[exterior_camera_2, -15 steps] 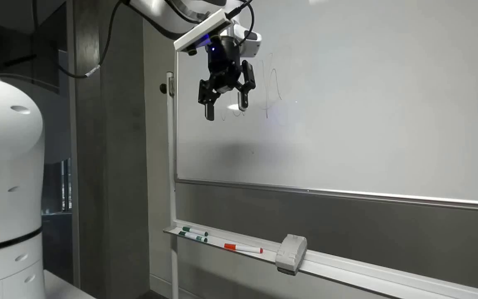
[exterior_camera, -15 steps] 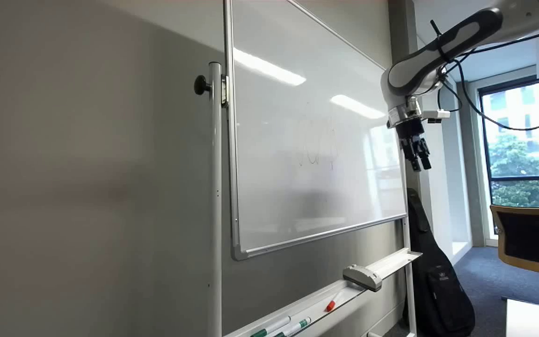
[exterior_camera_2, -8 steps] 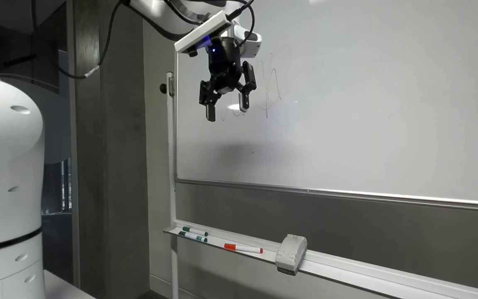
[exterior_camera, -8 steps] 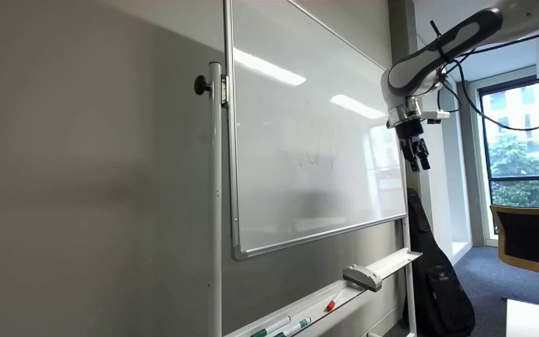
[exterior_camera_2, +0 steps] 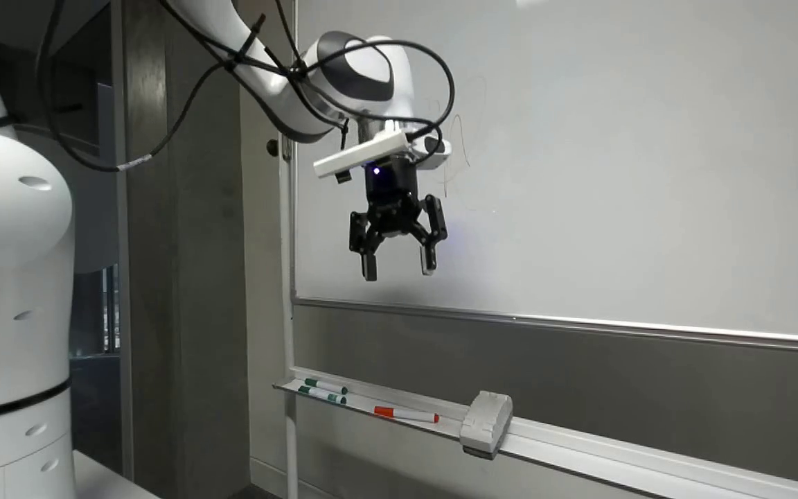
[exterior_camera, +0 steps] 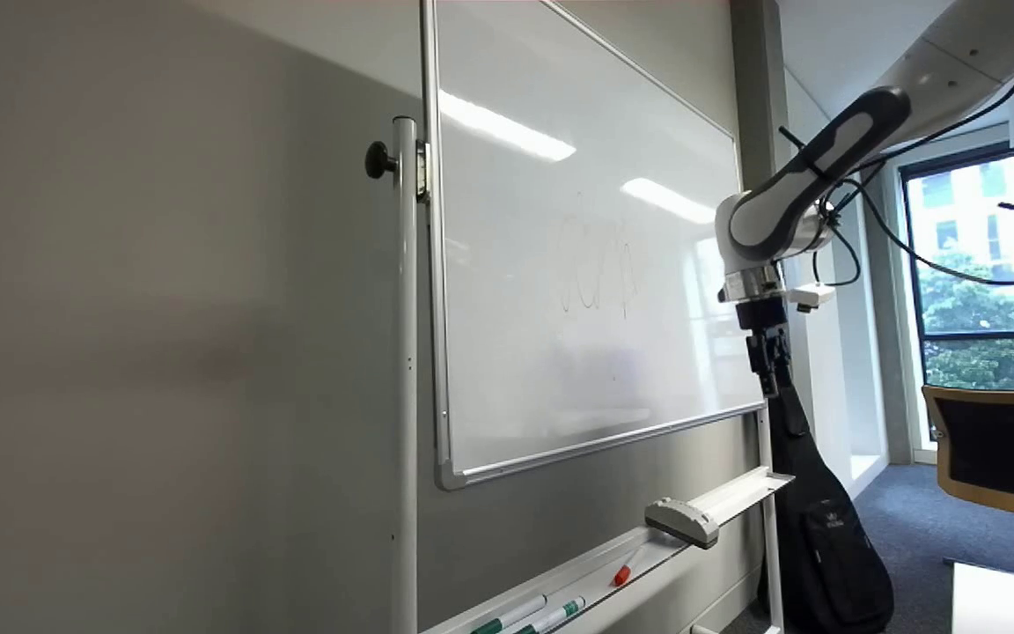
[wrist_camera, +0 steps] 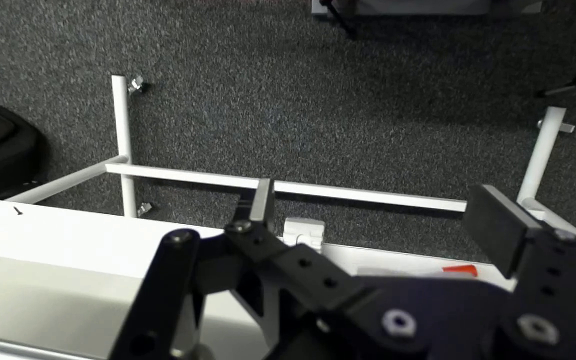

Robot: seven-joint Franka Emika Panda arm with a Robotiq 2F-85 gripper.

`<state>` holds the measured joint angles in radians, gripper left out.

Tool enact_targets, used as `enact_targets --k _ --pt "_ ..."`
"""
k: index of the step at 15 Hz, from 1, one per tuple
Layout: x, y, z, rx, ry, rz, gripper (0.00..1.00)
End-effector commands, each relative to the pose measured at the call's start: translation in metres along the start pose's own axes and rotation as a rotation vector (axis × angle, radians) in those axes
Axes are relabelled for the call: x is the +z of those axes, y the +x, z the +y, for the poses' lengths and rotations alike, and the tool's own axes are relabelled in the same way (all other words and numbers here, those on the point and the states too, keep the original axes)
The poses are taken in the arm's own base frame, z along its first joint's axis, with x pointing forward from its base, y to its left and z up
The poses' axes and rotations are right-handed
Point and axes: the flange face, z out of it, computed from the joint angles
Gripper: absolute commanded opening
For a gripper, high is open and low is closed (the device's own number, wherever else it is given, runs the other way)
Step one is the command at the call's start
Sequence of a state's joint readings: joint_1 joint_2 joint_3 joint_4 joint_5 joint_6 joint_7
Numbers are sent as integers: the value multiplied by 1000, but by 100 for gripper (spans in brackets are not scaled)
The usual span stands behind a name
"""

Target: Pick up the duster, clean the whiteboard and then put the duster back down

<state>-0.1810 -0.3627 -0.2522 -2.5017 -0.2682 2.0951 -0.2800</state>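
Observation:
The duster [exterior_camera: 683,521] is a pale grey block with a darker underside. It lies across the narrow white tray below the whiteboard [exterior_camera: 525,352]; the duster [exterior_camera_2: 488,421] and the whiteboard [exterior_camera_2: 634,173] show in both exterior views. Faint marker scribbles are on the board. My gripper [exterior_camera_2: 399,274] is open and empty, pointing down in front of the board's lower part, above and to the left of the duster in that exterior view. The gripper also shows in an exterior view [exterior_camera: 768,389]. In the wrist view the duster [wrist_camera: 304,230] is between the open fingers [wrist_camera: 375,207], far below, partly hidden by the left finger's linkage.
The white tray [exterior_camera_2: 593,457] holds a red marker [exterior_camera_2: 406,414] and green markers [exterior_camera_2: 323,391]. The board's lower frame edge [exterior_camera_2: 551,322] runs above the tray. A black bag [exterior_camera: 824,537] leans beside the stand. Cables loop around the arm.
The arm has lowered my gripper from the middle of the board toward its bottom edge, and slightly right in an exterior view. The gripper hangs more vertically and stays open. The duster has not moved.

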Motion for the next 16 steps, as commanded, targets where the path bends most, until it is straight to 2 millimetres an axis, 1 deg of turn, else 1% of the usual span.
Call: enact_targets --k 1,2,4,5,7,11,12,14,15,16 --pt "46 19 0 -101 -21 52 100" --pt "55 24 0 -120 -21 62 100" --pt "63 29 -4 -131 53 36 100" --pt "57 24 -6 -101 17 31 100" --pt "65 26 -8 -113 38 18 100" --pt "64 27 -8 -114 37 20 100" --pt "68 30 -10 -134 59 23 100" --pt "85 37 -12 -122 85 4 100" --pt "102 41 -13 -125 124 -15 100" --pt "114 44 -15 -132 145 -28 100"
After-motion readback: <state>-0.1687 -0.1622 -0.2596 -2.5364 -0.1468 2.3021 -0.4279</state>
